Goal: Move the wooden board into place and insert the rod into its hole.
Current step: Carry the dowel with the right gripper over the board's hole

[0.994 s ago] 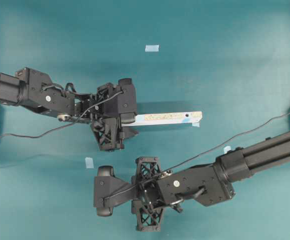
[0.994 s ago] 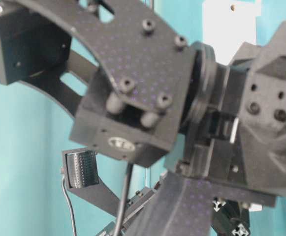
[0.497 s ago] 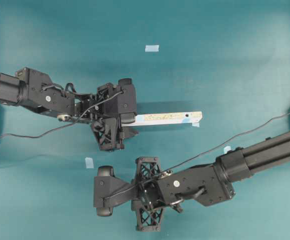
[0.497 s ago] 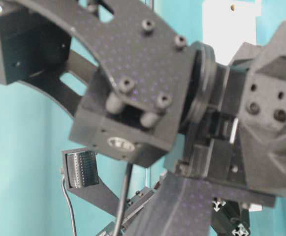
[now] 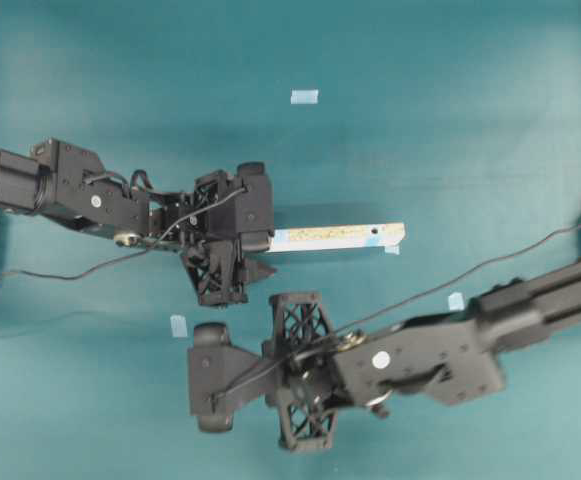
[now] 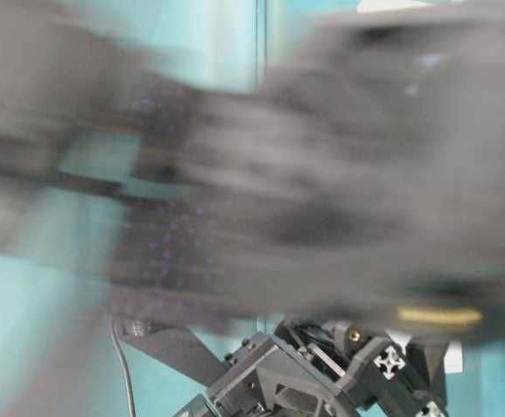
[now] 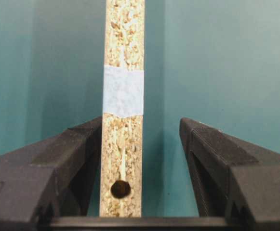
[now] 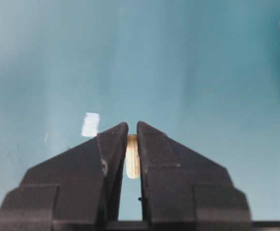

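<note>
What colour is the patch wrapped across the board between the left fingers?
Pale blue, on the speckled wooden board; it shows best in the left wrist view, patch.

In the overhead view the left arm is stretched in from the left edge, its left claw (image 5: 260, 240) set at mid-frame with the fingers spread apart; in the left wrist view one finger (image 7: 77, 149) is pressed against a narrow strip and the other is held clear. The right arm is laid across the lower right, and the right claw (image 8: 132, 144) is clamped narrowly on a small peg.
</note>
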